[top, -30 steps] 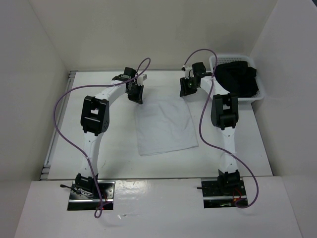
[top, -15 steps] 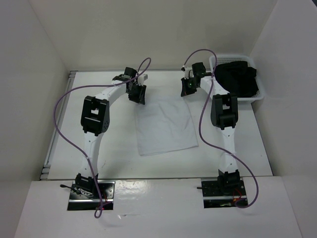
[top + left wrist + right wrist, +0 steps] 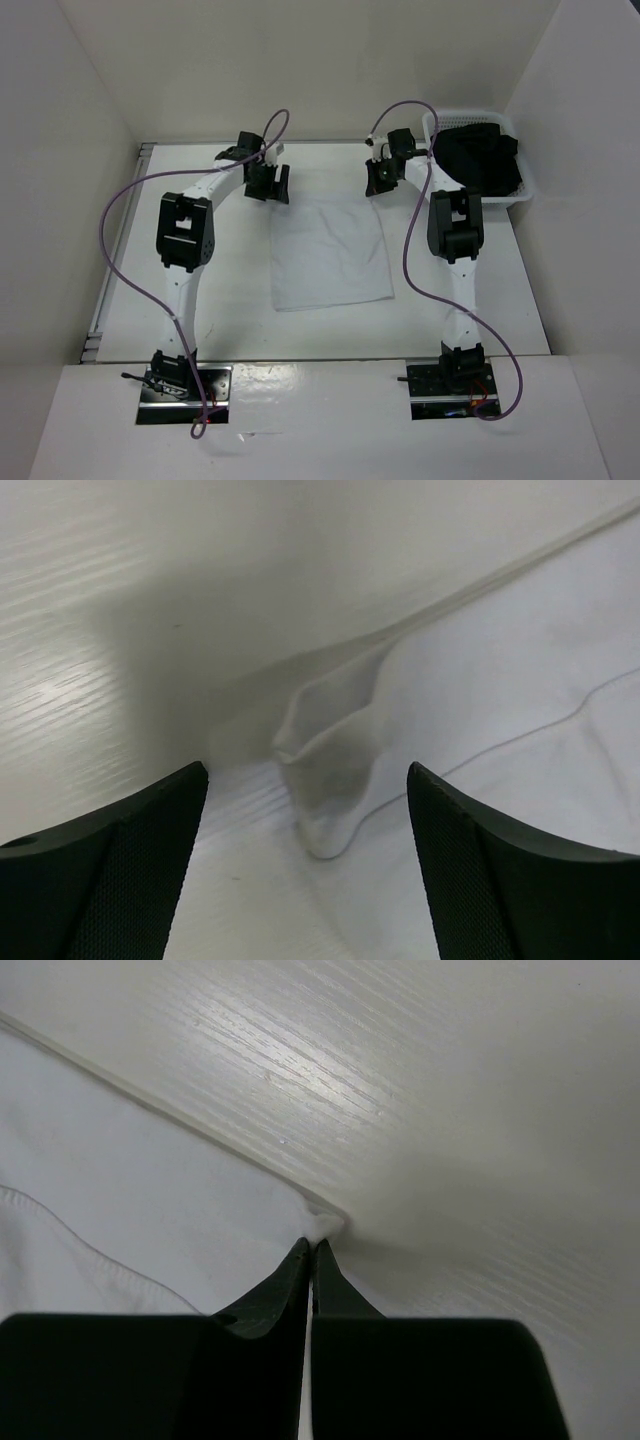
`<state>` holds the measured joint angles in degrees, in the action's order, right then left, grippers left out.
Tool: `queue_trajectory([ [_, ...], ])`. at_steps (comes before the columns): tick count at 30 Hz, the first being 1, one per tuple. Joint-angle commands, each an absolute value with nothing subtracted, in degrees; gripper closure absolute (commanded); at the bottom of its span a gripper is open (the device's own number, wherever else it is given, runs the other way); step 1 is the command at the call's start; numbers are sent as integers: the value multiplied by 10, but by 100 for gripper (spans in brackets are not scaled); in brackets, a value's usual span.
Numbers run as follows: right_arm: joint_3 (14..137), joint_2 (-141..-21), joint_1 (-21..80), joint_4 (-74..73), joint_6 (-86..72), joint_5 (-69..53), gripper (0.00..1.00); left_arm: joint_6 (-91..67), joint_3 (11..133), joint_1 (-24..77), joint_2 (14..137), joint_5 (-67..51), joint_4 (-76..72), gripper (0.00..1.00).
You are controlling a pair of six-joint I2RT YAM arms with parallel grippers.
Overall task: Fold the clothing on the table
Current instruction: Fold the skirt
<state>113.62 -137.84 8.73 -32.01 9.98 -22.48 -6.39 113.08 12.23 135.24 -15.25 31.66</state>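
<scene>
Clothing: the clothing (image 3: 330, 252) lies flat as a rough rectangle, white and lightly wrinkled, in the middle of the worktop (image 3: 230, 290) between the two arms.

Far left corner of the clothing: a small flap is turned up and creased here (the left wrist view shows it standing off the surface), with a thin seam line running away from it across the fabric.

Left end effector: the left end effector (image 3: 268, 185) hangs just above that far left corner. Its two dark fingers (image 3: 120, 870) stand wide apart on either side of the flap and touch nothing.

Far right corner of the clothing: the fabric is drawn up into a small white nub.

Right end effector: the right end effector (image 3: 380, 178) sits at that far right corner. Its fingers (image 3: 270, 1295) are pressed together with no gap, and the nub of clothing is pinched at their tips (seen close in the right wrist view).

Near edge of the clothing: it lies loose on the worktop, well apart from both end effectors.

Basket: a white slotted basket (image 3: 527, 192) stands to the far right of the clothing, beyond the right arm, against the wall.

Black garment: a black garment (image 3: 482, 158) fills the basket, well apart from the clothing.

Cables: a purple cable (image 3: 120, 225) loops out left of the clothing along the left arm, and another follows the right arm.
</scene>
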Motion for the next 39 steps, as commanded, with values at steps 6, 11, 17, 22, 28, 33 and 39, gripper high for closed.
queue_trajectory([
  [6,1103,-1343,87,-327,121,-196,100,-83,1144,85,1375,-185,311,22],
  [11,1103,-1343,87,-327,121,-191,100,-83,1156,85,1389,-224,311,27],
  [17,1098,-1343,87,-327,121,-191,100,-73,1161,85,1395,-266,316,33],
  [22,1098,-1343,87,-327,127,-191,100,-68,1172,85,1400,-277,316,41],
  [28,1092,-1343,87,-322,127,-191,100,-68,1184,85,1411,-283,323,71],
  [33,1092,-1343,87,-322,127,-196,100,-68,1189,85,1411,-288,323,82],
  [39,1087,-1335,87,-322,132,-196,100,-55,1177,85,1378,-283,323,90],
])
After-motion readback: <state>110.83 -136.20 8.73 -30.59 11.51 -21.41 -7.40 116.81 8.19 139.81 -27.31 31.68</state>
